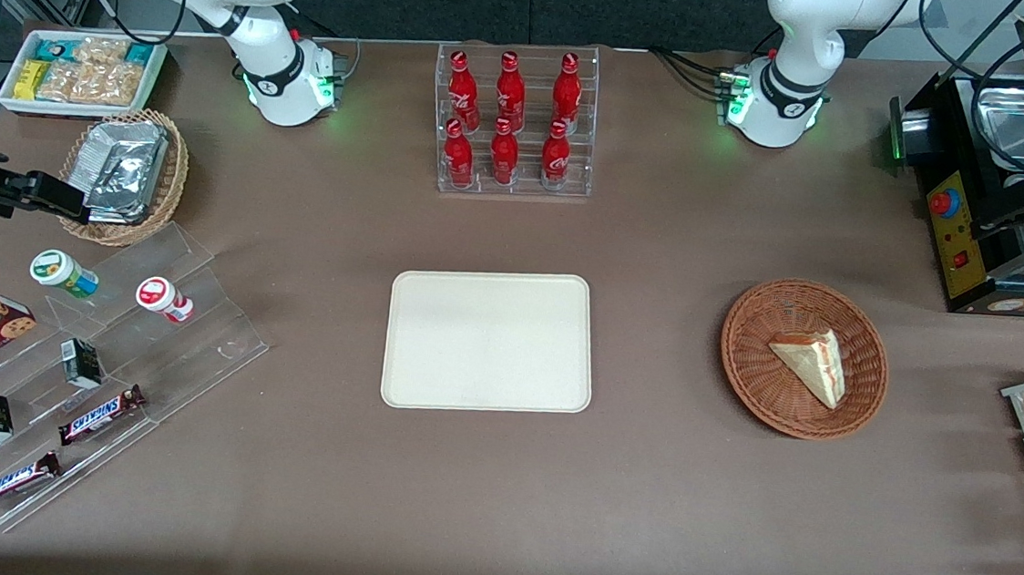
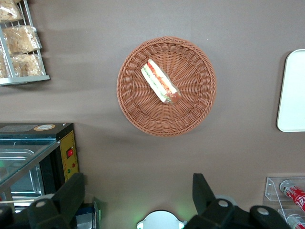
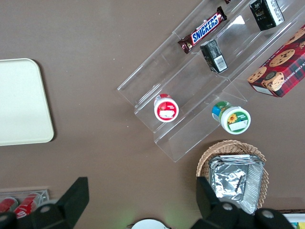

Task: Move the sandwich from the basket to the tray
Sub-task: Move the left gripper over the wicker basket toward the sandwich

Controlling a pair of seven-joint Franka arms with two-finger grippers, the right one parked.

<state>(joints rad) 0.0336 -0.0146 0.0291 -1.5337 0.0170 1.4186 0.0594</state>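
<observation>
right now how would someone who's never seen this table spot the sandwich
Find the cream tray mid-table, then look toward the working arm's end to the round reddish-brown basket. The sandwich lies in it, a pale wedge with red-and-green filling. The gripper hangs high above, fingers open.

The light is soft and even, coming from above; the brown surface (image 1: pixel 661 482) looks flat and a bit dull, with faint darker bands across it; the basket (image 1: pixel 804 357) throws only a thin shadow at its rim, and the tray (image 1: pixel 489 341) has almost none; the foil packets (image 1: pixel 124 167) shine bright white in spots; the clear shelf (image 1: pixel 104 356) catches small glints; green lamps glow at the arm base (image 1: pixel 778 103); the edge of the surface nearest the front camera turns dark; in the left wrist view the end effector (image 2: pixel 138 200) looks black and a little soft, its fingers spread apart, while the sandwich (image 2: pixel 160 81) is sharp.
</observation>
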